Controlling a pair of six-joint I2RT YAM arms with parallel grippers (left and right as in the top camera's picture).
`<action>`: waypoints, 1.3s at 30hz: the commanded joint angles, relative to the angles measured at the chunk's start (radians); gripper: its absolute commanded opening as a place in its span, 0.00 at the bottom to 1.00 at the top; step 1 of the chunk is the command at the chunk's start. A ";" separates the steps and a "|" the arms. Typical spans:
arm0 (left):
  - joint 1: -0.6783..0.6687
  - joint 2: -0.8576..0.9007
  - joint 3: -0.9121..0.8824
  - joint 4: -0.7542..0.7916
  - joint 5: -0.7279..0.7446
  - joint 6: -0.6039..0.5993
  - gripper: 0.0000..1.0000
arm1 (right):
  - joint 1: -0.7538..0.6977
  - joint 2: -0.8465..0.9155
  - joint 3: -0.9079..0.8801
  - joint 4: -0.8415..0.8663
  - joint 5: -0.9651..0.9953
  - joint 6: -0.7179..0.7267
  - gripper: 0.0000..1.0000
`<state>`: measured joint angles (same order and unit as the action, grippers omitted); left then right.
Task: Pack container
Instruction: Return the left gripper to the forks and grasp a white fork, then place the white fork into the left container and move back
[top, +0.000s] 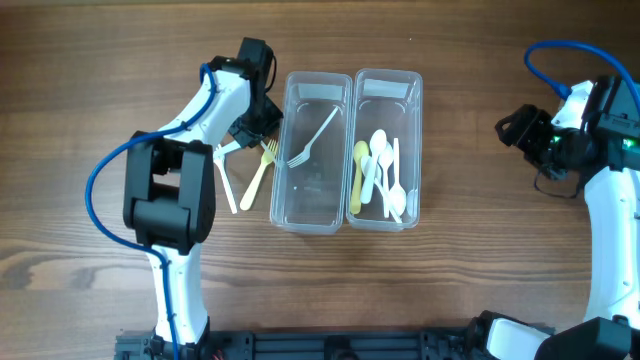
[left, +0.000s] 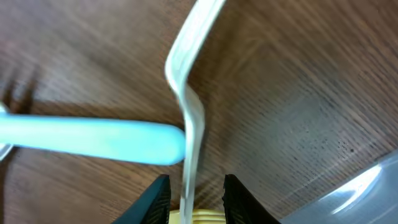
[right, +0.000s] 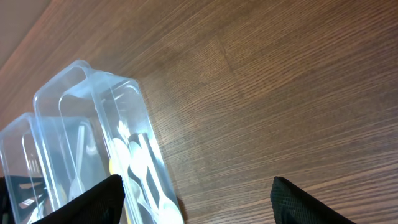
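Two clear, rectangular plastic containers stand side by side, touching, at the middle of the bench (top: 480, 290) toward its far edge. The left-hand container (top: 283, 180) holds one translucent white plastic fork (top: 312, 138) lying slantwise. The right-hand container (top: 412, 150) holds a yellow plastic spoon (top: 358, 180) and several white plastic spoons (top: 385, 175) packed lengthwise.

On the bare wood just beside the left-hand container, toward the left edge, lie a yellow plastic fork (top: 258, 178) and a long white plastic utensil (top: 227, 182), well outside either container.

The left gripper (top: 255, 125) is low over these loose pieces, near the far left corner of the left-hand container. In the left wrist view its jaws are released, standing apart on either side of a thin white plastic utensil handle (left: 189, 118) that runs straight away from the left gripper (left: 196, 180). Neither jaw presses on it. A flat, pale bluish-white plastic handle (left: 93, 140) lies across the wood and meets that thin handle from the side.

The right gripper (top: 512, 125) hangs near the right edge of the bench, well apart from the containers. The right wrist view shows the right gripper (right: 196, 186) with jaws released and spread wide, nothing between them.
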<state>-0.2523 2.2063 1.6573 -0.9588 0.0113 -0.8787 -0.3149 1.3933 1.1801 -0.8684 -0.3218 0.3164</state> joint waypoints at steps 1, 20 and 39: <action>-0.008 0.072 -0.082 -0.024 -0.061 -0.050 0.31 | 0.001 0.010 -0.010 -0.003 -0.016 -0.002 0.75; -0.004 0.071 -0.083 -0.014 0.119 -0.148 0.51 | 0.001 0.010 -0.010 -0.007 -0.016 -0.002 0.75; 0.031 -0.179 -0.032 -0.054 -0.066 0.197 0.04 | 0.001 0.010 -0.010 -0.006 -0.016 0.000 0.76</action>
<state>-0.2222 2.1796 1.6146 -1.0092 0.0456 -0.7883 -0.3149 1.3933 1.1801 -0.8753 -0.3218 0.3164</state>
